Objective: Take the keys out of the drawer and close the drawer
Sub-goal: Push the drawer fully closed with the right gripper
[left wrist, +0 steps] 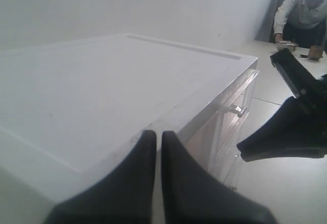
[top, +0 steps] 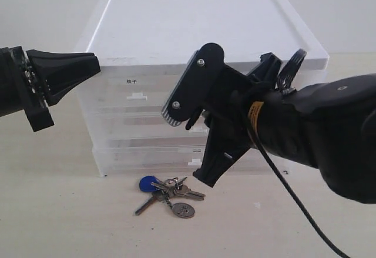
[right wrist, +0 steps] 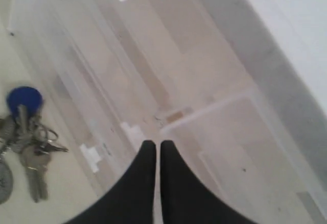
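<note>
At the cabinet front (right wrist: 204,81), right end effector (right wrist: 155,145) closed, gripping nothing.

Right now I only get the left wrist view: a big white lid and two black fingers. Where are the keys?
Observer: The keys lie on the table, just in front of the cabinet.
Operator: Is anything holding them?
Observer: No. The right gripper is shut and empty, with its tips pointing at the drawer fronts.
Operator: Is anything open?
Observer: Seemingly not. The small drawer with the faint label looks pushed in, flush with the front.
</note>
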Robot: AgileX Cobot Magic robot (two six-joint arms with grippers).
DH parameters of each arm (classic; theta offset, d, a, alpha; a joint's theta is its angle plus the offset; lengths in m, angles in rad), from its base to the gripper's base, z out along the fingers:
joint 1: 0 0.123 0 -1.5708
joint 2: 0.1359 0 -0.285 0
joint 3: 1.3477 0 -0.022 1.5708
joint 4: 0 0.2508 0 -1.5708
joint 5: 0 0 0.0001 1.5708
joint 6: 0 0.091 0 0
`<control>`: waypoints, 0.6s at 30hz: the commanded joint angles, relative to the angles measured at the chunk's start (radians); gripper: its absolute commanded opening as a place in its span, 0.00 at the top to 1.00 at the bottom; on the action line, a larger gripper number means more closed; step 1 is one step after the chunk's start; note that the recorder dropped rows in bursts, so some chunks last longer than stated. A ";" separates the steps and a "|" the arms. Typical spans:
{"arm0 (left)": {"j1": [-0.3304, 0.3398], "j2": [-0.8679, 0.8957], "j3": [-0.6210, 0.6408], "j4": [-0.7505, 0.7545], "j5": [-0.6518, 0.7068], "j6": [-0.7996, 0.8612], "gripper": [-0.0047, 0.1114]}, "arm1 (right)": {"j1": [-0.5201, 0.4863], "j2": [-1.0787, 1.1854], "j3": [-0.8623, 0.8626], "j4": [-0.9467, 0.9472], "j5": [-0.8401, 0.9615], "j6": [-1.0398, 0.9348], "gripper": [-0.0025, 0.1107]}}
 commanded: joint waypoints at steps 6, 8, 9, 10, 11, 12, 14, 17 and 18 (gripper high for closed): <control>-0.008 0.006 -0.004 0.007 0.008 0.004 0.92 | -0.008 0.055 0.003 -0.246 0.117 0.180 0.98; -0.008 0.006 -0.004 0.007 0.008 0.004 0.92 | -0.008 0.067 0.003 -0.301 0.121 0.244 0.98; -0.008 0.006 -0.004 0.007 0.008 0.004 0.92 | -0.008 0.074 0.003 -0.301 0.131 0.280 0.98; -0.008 0.006 -0.004 0.007 0.008 0.004 0.92 | -0.008 0.078 -0.006 -0.301 0.136 0.293 0.98; -0.008 0.006 -0.004 0.007 0.008 0.004 0.92 | -0.008 0.084 -0.008 -0.301 0.144 0.293 0.98; -0.008 0.006 -0.004 0.007 0.008 0.004 0.92 | -0.008 0.084 -0.008 -0.301 0.143 0.293 0.98; -0.008 0.006 -0.004 0.007 0.008 0.004 0.92 | -0.008 0.084 -0.008 -0.301 0.148 0.293 0.98; -0.008 0.006 -0.004 0.005 0.008 0.004 0.92 | -0.008 0.084 -0.008 -0.301 0.163 0.293 0.98; -0.008 0.006 -0.004 0.005 0.008 0.004 0.92 | -0.008 0.084 -0.008 -0.301 0.165 0.293 0.98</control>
